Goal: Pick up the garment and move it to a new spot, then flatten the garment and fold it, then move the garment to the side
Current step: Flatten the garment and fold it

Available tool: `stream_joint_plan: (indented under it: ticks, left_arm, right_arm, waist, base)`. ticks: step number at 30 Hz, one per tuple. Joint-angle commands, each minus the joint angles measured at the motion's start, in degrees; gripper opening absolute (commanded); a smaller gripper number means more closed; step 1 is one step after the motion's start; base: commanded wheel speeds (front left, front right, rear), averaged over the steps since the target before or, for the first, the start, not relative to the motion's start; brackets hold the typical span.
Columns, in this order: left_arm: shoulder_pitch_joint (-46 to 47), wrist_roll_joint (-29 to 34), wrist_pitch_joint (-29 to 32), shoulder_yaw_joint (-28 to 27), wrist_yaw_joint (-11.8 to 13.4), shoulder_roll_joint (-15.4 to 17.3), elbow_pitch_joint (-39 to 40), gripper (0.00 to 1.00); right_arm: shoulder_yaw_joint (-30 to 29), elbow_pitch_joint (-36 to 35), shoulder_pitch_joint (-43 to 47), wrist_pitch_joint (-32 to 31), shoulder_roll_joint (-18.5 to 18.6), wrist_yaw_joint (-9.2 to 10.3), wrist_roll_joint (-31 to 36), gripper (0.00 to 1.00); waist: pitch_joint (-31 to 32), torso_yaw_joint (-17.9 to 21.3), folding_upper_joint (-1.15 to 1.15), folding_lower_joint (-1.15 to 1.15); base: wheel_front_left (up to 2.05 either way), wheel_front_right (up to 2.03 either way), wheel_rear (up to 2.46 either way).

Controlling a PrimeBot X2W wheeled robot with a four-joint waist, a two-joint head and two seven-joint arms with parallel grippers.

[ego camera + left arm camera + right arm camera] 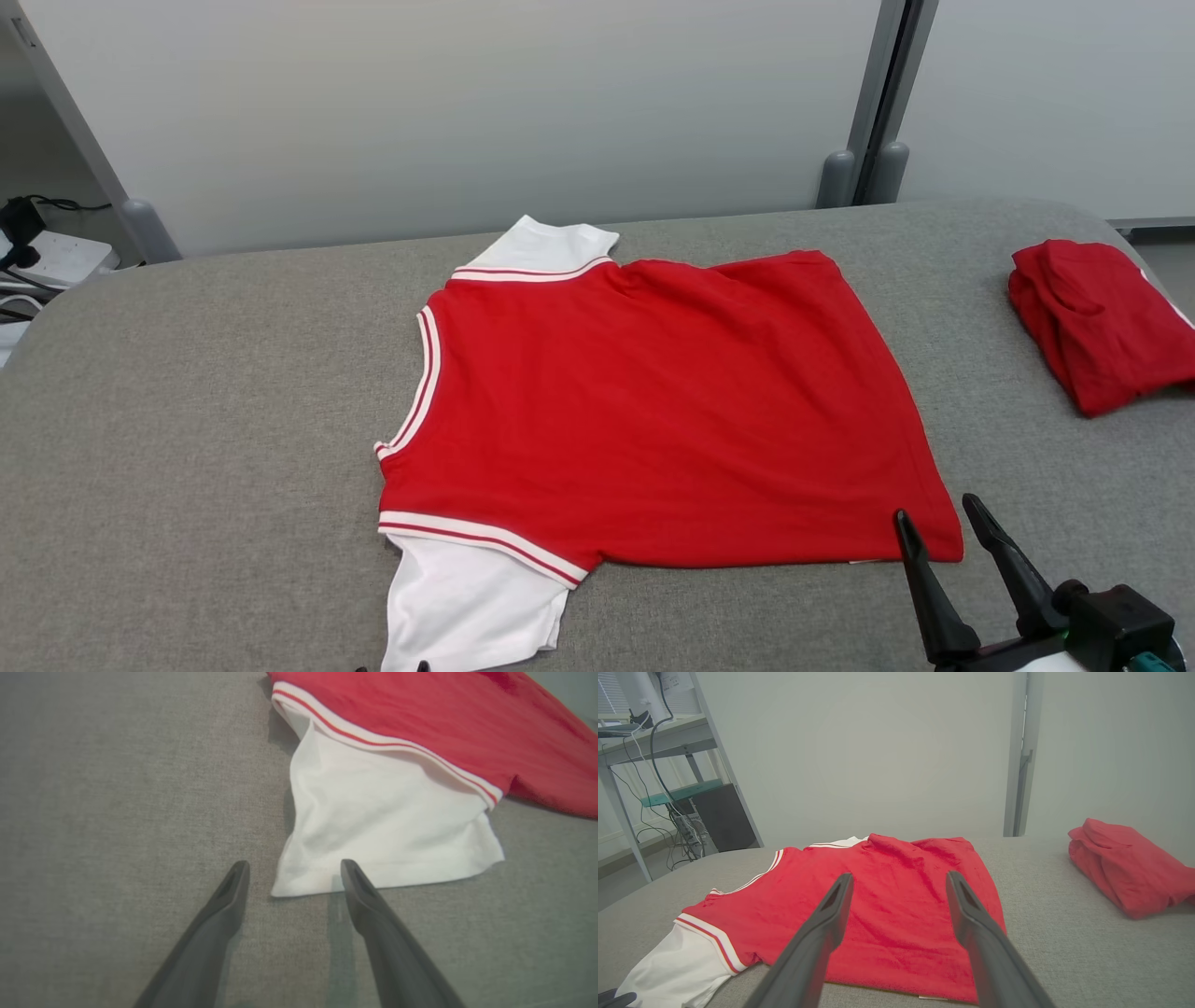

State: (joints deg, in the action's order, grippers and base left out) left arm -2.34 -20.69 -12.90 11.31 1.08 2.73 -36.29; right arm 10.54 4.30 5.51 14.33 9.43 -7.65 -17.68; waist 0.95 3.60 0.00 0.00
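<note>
Grey woven fabric covers the desk (187, 420), with pale partition panels (467, 112) standing behind it. On the middle of that surface the garment (653, 411) lies spread out: a red body with white striped trim, collar toward the robot's left and hem toward its right. The near sleeve (467, 597), plain white, sticks out toward the robot, and the far sleeve (541, 245) points away. A second red bundle (1092, 322) sits well apart at the right edge of the desk.

Judging by how the cloth lies, the placing and flattening look about done, apart from a few shallow wrinkles near the far shoulder. No fold has been made yet, since both sleeves lie out flat, so the folding and the final move aside are left.

The left pincer (294, 865) has its jaws wide apart and holds nothing. Its tips straddle the outer corner of the near sleeve's cuff, though whether they touch the cloth is hard to tell from this angle. The right pincer (935, 509) is likewise spread wide and empty, poised just beside the garment's near hem corner.
</note>
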Motion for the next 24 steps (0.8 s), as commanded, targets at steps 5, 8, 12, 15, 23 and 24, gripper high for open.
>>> stream_joint_plan:
  ticks: [5, 8, 12, 15, 23, 24]
  left_arm:
    - [4.2, -0.7, -0.9, -1.1, 0.4, 0.2, -2.0, 1.0]
    - [4.7, -1.0, -1.2, -1.0, 0.3, 0.2, -2.7, 1.0]
    - [5.3, -1.0, -1.5, -0.6, 0.2, 0.2, -3.7, 0.85]
    - [5.4, -1.3, -1.6, -0.2, 0.1, 0.2, -4.3, 0.35]
    - [5.6, -1.9, -1.7, 0.8, -0.5, 0.2, -4.9, 0.0]
    - [5.6, -2.0, -1.6, 0.9, -0.7, 0.2, -5.0, 0.0]
  right_arm:
    - [1.2, -1.3, -1.7, 0.7, 1.5, 0.16, -0.4, 1.0]
    - [1.2, -1.2, -1.7, 0.7, 1.5, 0.16, -0.5, 1.0]
    - [1.4, -1.1, -1.8, 0.7, 1.6, 0.16, -0.6, 1.0]
    - [1.4, -1.1, -1.7, 0.7, 1.5, 0.16, -0.7, 1.0]
    - [1.0, -0.9, -1.5, 0.7, 1.4, 0.16, -0.9, 1.0]
    - [1.0, -0.8, -1.5, 0.7, 1.3, 0.16, -1.1, 1.0]
  waist:
    - [-0.5, 0.2, 0.0, 0.0]
    - [-0.5, 0.2, 0.0, 0.0]
    - [-0.4, 0.2, 0.0, 0.0]
    - [-0.3, 0.2, 0.0, 0.0]
    - [-0.3, -0.3, 0.0, 0.0]
    - [-0.3, -0.4, 0.0, 0.0]
  base:
    - [0.0, 0.0, 0.0]
    - [0.0, 0.0, 0.0]
    - [0.0, 0.0, 0.0]
    - [0.0, 0.0, 0.0]
    - [0.0, 0.0, 0.0]
    - [0.0, 0.0, 0.0]
